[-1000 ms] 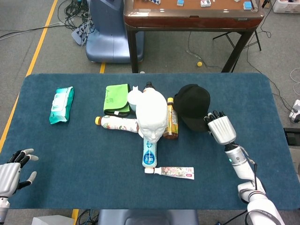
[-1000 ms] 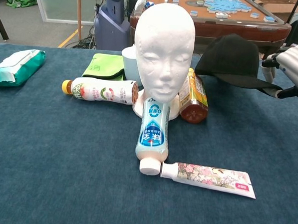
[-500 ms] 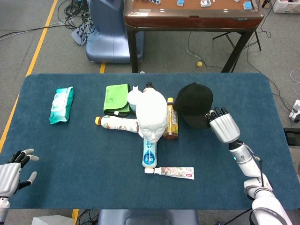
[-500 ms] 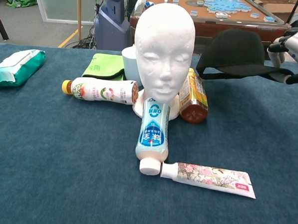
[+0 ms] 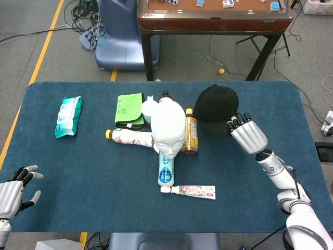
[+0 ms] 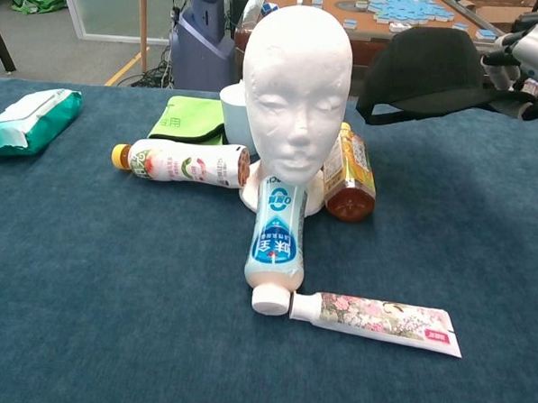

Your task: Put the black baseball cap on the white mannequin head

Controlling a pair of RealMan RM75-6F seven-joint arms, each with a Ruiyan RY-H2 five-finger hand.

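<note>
The black baseball cap point(image 5: 215, 109) hangs above the cloth to the right of the white mannequin head point(image 5: 168, 131), its brim pinched by my right hand point(image 5: 247, 134). From the chest view the cap point(image 6: 425, 72) floats level with the upper part of the mannequin head point(image 6: 296, 86), clear of the table, with my right hand point(image 6: 537, 55) at the frame's right edge. The mannequin head stands upright on its round base. My left hand point(image 5: 14, 191) hovers at the near left corner, fingers spread, holding nothing.
Around the mannequin base lie a white bottle point(image 5: 130, 138), a blue-labelled bottle point(image 5: 166, 170), an amber drink bottle point(image 5: 190, 133) and a toothpaste tube point(image 5: 192, 191). A green cloth point(image 5: 129, 110), a white cup point(image 5: 150, 108) and a wipes pack point(image 5: 68, 116) lie further left. A brown table point(image 5: 213, 15) stands beyond.
My right hand has lifted the cap off the cloth and carried it upward; the cap now hangs higher. The left hand has not moved.
</note>
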